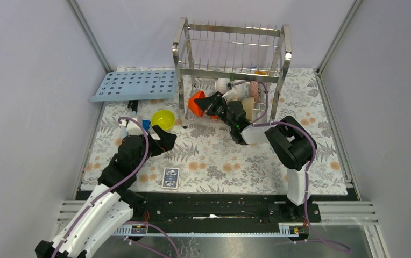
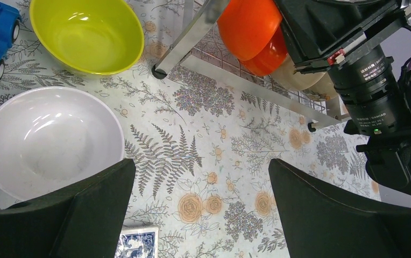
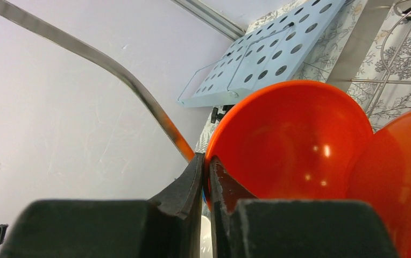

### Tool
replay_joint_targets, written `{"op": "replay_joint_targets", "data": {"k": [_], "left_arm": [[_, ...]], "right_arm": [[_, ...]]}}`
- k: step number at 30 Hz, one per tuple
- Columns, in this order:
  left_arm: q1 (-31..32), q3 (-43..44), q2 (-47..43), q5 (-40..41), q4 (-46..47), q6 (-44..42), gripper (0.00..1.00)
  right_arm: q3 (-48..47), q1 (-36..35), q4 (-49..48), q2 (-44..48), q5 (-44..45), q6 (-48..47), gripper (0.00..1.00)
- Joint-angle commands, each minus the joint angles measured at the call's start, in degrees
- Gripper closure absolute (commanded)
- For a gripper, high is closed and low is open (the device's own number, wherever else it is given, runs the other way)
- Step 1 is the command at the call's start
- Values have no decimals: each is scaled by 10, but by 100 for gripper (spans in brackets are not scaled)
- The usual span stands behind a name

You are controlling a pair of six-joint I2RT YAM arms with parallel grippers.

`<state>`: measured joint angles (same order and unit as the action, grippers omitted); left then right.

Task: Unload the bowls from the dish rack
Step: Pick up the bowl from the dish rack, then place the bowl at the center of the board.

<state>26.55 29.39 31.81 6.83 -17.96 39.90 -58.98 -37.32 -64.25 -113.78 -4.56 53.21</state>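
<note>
Top view: right claw (image 1: 210,103) reaches into dish rack (image 1: 230,54) lower tier, at orange bowl (image 1: 195,103); yellow-green bowl (image 1: 163,119) already out on table (image 1: 214,161).
Left wrist: left claw (image 2: 200,177) spread wide, empty, beside white bowl (image 2: 47,140).
Right wrist: right claw pinched tight on orange bowl rim, likely for lift-out.

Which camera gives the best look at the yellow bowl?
Left wrist: the yellow bowl fills the top-left corner close up, upright and empty, only its far rim cropped. Top external shows it whole but small, beside the rack leg. Right wrist doesn't show it.
</note>
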Motion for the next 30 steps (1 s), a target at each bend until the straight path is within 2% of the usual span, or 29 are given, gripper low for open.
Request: {"op": "replay_joint_targets", "data": {"k": [1, 7, 13, 24, 30], "left_arm": [[1, -3, -8, 3, 23, -7, 1], [1, -1, -13, 7, 20, -6, 1], [1, 7, -10, 5, 8, 3, 1], [1, 15, -35, 8, -16, 22, 1], [1, 49, -32, 39, -57, 18, 1]], "right_arm": [[5, 7, -82, 38, -13, 28, 100], [23, 7, -128, 40, -20, 73, 100], [60, 7, -147, 69, -45, 77, 100], [169, 6, -175, 155, -86, 70, 100], [252, -6, -173, 219, -101, 65, 100]]}}
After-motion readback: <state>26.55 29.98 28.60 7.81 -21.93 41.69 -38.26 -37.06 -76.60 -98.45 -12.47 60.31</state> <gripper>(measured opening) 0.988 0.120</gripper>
